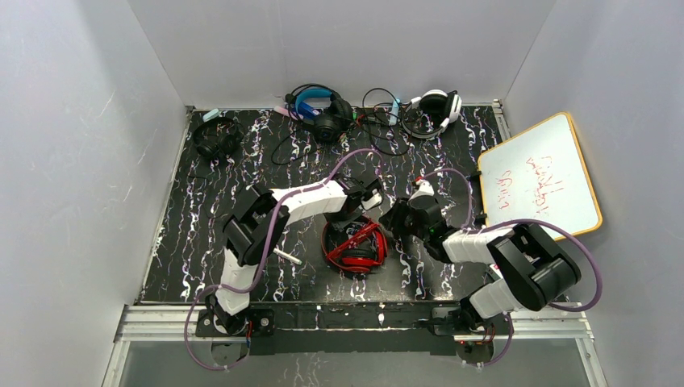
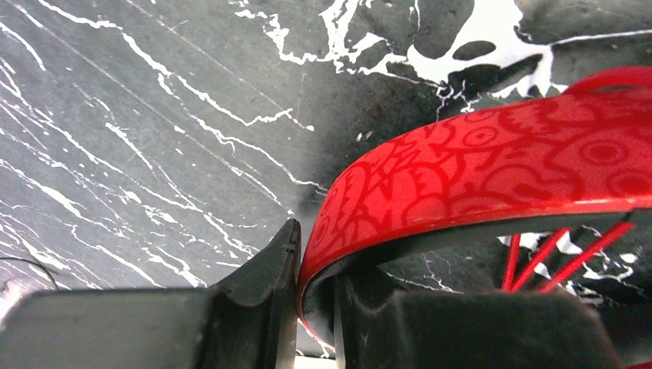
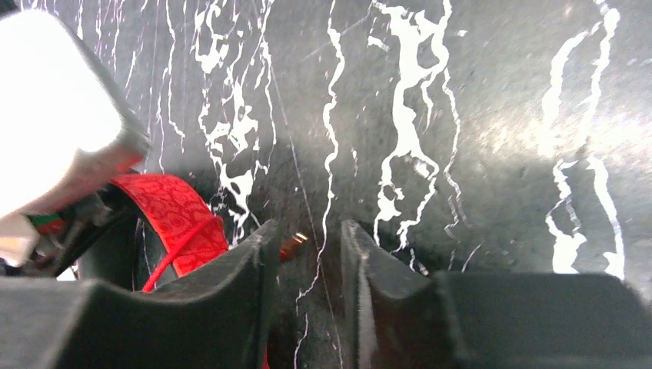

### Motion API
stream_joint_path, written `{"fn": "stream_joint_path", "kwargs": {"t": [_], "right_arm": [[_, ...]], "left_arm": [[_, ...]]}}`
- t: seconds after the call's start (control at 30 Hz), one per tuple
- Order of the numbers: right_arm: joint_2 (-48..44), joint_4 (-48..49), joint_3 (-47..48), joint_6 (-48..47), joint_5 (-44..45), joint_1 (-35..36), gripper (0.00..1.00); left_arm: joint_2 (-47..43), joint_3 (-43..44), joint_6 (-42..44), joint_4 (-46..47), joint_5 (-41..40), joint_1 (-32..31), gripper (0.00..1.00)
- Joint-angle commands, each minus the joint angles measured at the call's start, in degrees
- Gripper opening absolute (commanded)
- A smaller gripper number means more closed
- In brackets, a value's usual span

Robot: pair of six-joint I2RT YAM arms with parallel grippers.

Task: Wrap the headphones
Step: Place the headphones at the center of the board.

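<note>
My left jaws are clamped on the patterned headband (image 2: 492, 169) of the red headphones (image 1: 357, 250), which sit on the table (image 1: 193, 234) at near centre, between my arms. My right jaws stand partly open just right of that pair, gripping nothing. The black-and-blue headphones (image 1: 321, 113) and the all-black headphones (image 1: 216, 137) lie along the far edge, well apart from mine, with open marbled surface between. A whiteboard (image 1: 539, 173) overhangs the right edge.
</note>
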Motion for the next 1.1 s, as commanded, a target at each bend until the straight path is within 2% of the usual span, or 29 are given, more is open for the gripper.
{"fn": "stream_joint_path", "kwargs": {"t": [0.0,0.17,0.33,0.4,0.5,0.53,0.6,0.67,0.7,0.83,0.93,1.0,1.07], "right_arm": [[-1.51,-5.68,3.44,-4.04,-0.61,-2.24,0.48],[-0.85,-10.46,6.29,-5.04,-10.67,-5.55,0.51],[-3.94,-16.68,9.51,-7.35,-15.13,-7.36,0.60],[-6.20,-19.91,11.05,-8.51,-15.11,-7.44,0.63],[-8.40,-24.23,12.85,-9.66,-14.83,-7.44,0.66],[-8.90,-25.29,13.14,-9.73,-15.22,-7.60,0.67],[-10.03,-26.48,13.32,-9.78,-17.12,-8.22,0.68],[-11.69,-27.24,13.24,-9.74,-18.09,-8.60,0.70],[-12.49,-27.75,13.20,-9.71,-18.07,-8.70,0.71],[-15.76,-29.89,13.42,-10.41,-16.87,-8.95,0.71],[-17.91,-32.30,14.12,-11.36,-15.56,-9.03,0.71],[-19.48,-33.90,14.53,-11.82,-13.51,-9.04,0.72],[-21.56,-35.64,14.88,-12.19,-11.13,-9.15,0.71]], "left_arm": [[3.28,0.76,1.64,-5.71,-7.52,-0.25,0.00],[4.51,2.58,1.25,-5.88,-8.13,-0.44,0.00],[5.09,4.97,-0.21,-7.29,-7.30,-0.43,0.01],[4.91,6.00,-0.94,-8.08,-6.90,-0.44,0.10],[4.01,7.26,-1.81,-8.45,-7.14,-0.46,0.38],[3.76,7.63,-2.11,-8.70,-7.40,-0.48,0.43],[3.35,8.31,-2.63,-9.59,-8.21,-0.47,0.67],[3.23,8.94,-2.76,-10.64,-8.94,-0.43,0.83],[3.15,9.30,-2.96,-11.18,-9.18,-0.44,0.87],[0.80,10.84,-4.94,-13.15,-12.35,-0.41,0.87],[-3.22,12.21,-6.40,-14.99,-17.85,-0.43,0.86],[-5.46,14.10,-9.50,-17.03,-20.34,-0.43,0.86],[-7.47,16.81,-13.93,-19.19,-20.12,-0.82,0.80]]}}
